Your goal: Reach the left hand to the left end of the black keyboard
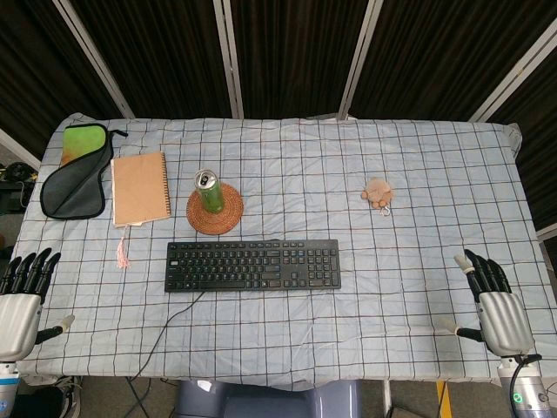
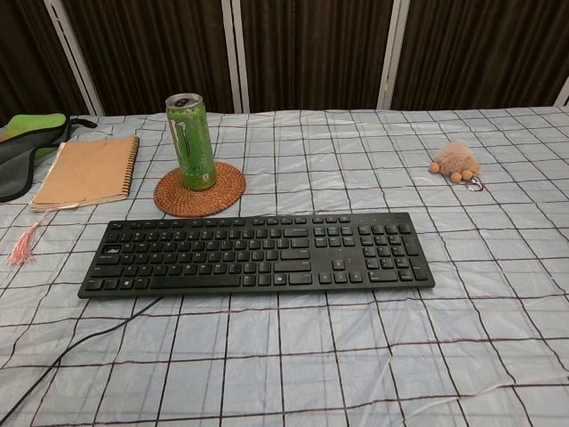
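The black keyboard [image 1: 252, 265] lies flat in the middle of the checked tablecloth, its cable trailing off the near edge. In the chest view the keyboard [image 2: 256, 253] fills the centre, and neither hand shows there. My left hand [image 1: 21, 296] rests at the table's near left corner, fingers straight and apart, holding nothing, well left of the keyboard's left end. At the near right corner my right hand [image 1: 496, 300] lies the same way, empty.
A green can [image 1: 208, 192] stands on a woven coaster [image 1: 215, 210] just behind the keyboard's left half. A brown notebook [image 1: 140, 187] and a grey-green pouch [image 1: 77, 172] lie at the back left. A small plush keychain [image 1: 379, 192] sits at the right.
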